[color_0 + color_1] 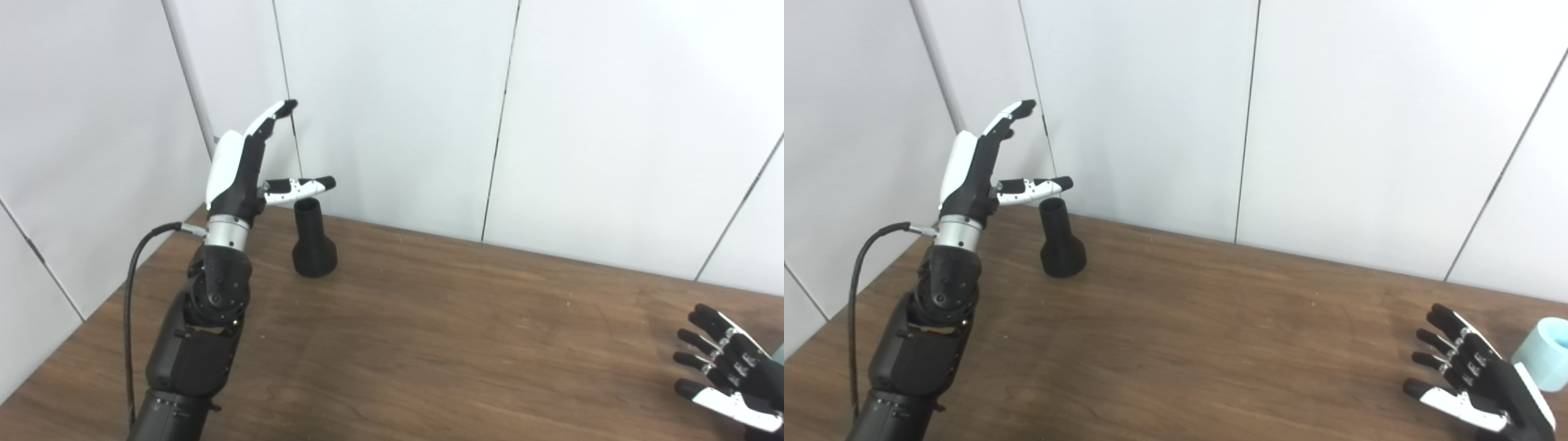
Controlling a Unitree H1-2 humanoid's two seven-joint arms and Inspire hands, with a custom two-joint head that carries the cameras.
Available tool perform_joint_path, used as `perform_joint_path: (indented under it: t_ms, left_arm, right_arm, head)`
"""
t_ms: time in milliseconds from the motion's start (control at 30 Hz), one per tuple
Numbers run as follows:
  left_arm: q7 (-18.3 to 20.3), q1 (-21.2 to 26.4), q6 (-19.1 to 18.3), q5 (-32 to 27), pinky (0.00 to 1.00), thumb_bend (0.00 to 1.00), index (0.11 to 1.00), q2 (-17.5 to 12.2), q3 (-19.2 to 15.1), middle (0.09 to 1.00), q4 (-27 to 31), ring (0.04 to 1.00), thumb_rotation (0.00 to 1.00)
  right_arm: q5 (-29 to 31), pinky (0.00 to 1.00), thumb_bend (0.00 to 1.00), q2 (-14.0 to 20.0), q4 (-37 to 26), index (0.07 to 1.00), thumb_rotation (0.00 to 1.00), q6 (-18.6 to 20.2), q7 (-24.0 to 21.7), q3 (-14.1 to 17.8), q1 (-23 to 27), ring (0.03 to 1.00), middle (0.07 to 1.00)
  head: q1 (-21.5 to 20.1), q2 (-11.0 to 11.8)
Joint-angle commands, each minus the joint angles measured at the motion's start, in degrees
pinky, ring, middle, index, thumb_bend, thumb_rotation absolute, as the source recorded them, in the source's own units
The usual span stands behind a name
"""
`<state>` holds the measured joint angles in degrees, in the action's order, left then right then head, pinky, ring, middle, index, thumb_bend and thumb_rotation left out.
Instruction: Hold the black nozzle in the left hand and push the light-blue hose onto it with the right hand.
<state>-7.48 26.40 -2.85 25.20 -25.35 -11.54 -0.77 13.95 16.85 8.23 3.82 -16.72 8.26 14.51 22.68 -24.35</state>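
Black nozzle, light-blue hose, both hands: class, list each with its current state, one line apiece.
black nozzle: upright on the table, wide end down, not held.
light-blue hose: at the right edge of the table, not held, open end facing the camera.
left hand: open, raised beside the nozzle, thumb above its top.
right hand: open, fingers spread, low over the table, next to the hose.
table: brown wood, carrying both parts.

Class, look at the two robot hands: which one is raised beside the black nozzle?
The left robot hand, raised open with its thumb just above the upright black nozzle. The right robot hand is low at the table's right edge, near the light-blue hose.
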Motion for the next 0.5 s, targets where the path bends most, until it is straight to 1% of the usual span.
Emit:
perform_joint_path:
  t_ms: [0, 67, 133, 200, 267, 367, 467]
  left_arm:
    - [-1.51, 2.48, 0.15, 1.12, 0.96, 0.76, 0.853, -2.49, -0.5, 0.921, 0.06, 0.983, 0.24]
    - [-0.5, 2.21, -2.07, 1.07, 0.99, 0.79, 0.87, -3.1, -0.53, 0.935, -0.03, 0.995, 0.25]
    - [0.9, 1.77, -5.18, 0.87, 1.0, 0.84, 0.897, -3.77, -0.73, 0.956, 0.13, 0.999, 0.29]
    - [1.83, 1.53, -7.66, 0.83, 1.0, 0.91, 0.937, -4.29, -0.77, 0.977, -0.11, 1.0, 0.31]
    - [2.7, 1.36, -9.91, 1.06, 1.0, 0.93, 0.95, -4.95, -0.49, 0.984, -0.67, 1.0, 0.32]
    - [4.08, 1.02, -13.21, 1.9, 1.0, 0.99, 0.969, -5.91, 0.35, 0.998, -0.9, 1.0, 0.36]
    - [5.62, 0.69, -16.27, 1.87, 1.0, 1.0, 0.976, -6.88, 1.05, 1.0, -1.05, 1.0, 0.39]
  right_arm:
    - [0.03, 0.74, 0.73, 1.17, -1.7, 0.885, 0.09, -2.95, 0.09, 0.58, 2.12, 0.861, 0.912]
    - [-0.03, 0.74, 0.73, 1.26, -1.49, 0.885, 0.1, -3.24, 0.02, 0.61, 2.09, 0.861, 0.912]
    - [-0.04, 0.74, 0.73, 1.35, -1.5, 0.884, 0.11, -3.37, -0.02, 0.66, 1.96, 0.86, 0.912]
    - [0.04, 0.73, 0.73, 1.39, -1.64, 0.88, 0.12, -3.3, -0.04, 0.72, 1.84, 0.854, 0.907]
    - [0.1, 0.73, 0.73, 1.4, -1.65, 0.879, 0.13, -3.27, -0.03, 0.75, 1.79, 0.854, 0.907]
    - [0.09, 0.74, 0.73, 1.36, -1.7, 0.882, 0.13, -3.23, 0.04, 0.72, 1.8, 0.858, 0.91]
    - [0.07, 0.74, 0.73, 1.34, -1.92, 0.883, 0.13, -3.08, 0.12, 0.72, 1.73, 0.859, 0.911]
  head:
    - [-0.04, -0.05]
    - [-0.19, -0.2]
    - [-0.15, -0.34]
    - [-0.09, -0.35]
    - [-0.08, -0.39]
    - [-0.08, -0.39]
    - [-0.12, -0.69]
